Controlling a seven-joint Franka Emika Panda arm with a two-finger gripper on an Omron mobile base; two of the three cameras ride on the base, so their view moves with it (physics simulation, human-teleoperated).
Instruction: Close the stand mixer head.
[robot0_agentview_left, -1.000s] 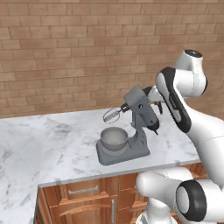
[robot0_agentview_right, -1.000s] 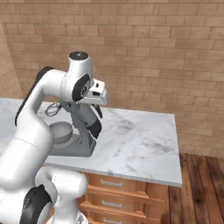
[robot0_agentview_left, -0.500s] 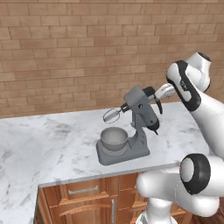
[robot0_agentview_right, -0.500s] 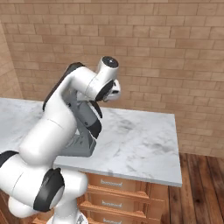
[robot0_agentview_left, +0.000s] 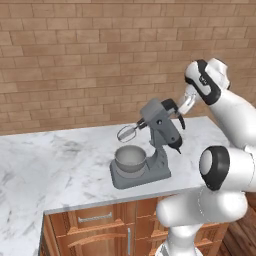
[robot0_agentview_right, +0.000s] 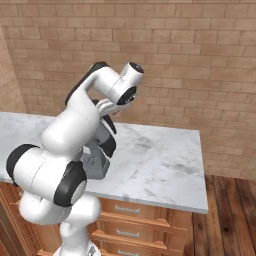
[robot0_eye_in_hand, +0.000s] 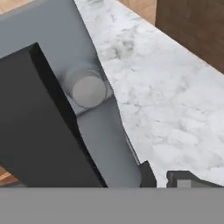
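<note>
A: Where is the stand mixer head (robot0_agentview_left: 159, 116) sitting right now?

B: It is tilting up and back on the mixer, which is standing on the marble bench (robot0_agentview_left: 60, 165) close to the front edge and toward the bench's right half. The black-capped rear end is pointing down toward the right, and the wire whisk (robot0_agentview_left: 127, 133) is hanging out in the air above the steel bowl (robot0_agentview_left: 130, 159).

A: And the bowl itself?

B: It is resting on the flat grey base (robot0_agentview_left: 141, 175), open side up, clear of the whisk.

A: Where is the gripper (robot0_agentview_left: 183, 103) hovering?

B: It is hanging just beside the raised upper part of the head, on the side facing the brick wall (robot0_agentview_left: 100, 55). In the right base view the gripper (robot0_agentview_right: 105, 107) is showing under the white wrist, right above the dark handle.

A: Is the claw open or closed?

B: I cannot tell. In the hand view the two dark fingertips (robot0_eye_in_hand: 148, 175) are barely peeking up at the bottom, and the base views are too coarse to judge the gap.

A: What else is the hand camera seeing?

B: The black handle on top of the head is looming large at the left, with the round grey knob next to it and bare marble beyond.
</note>
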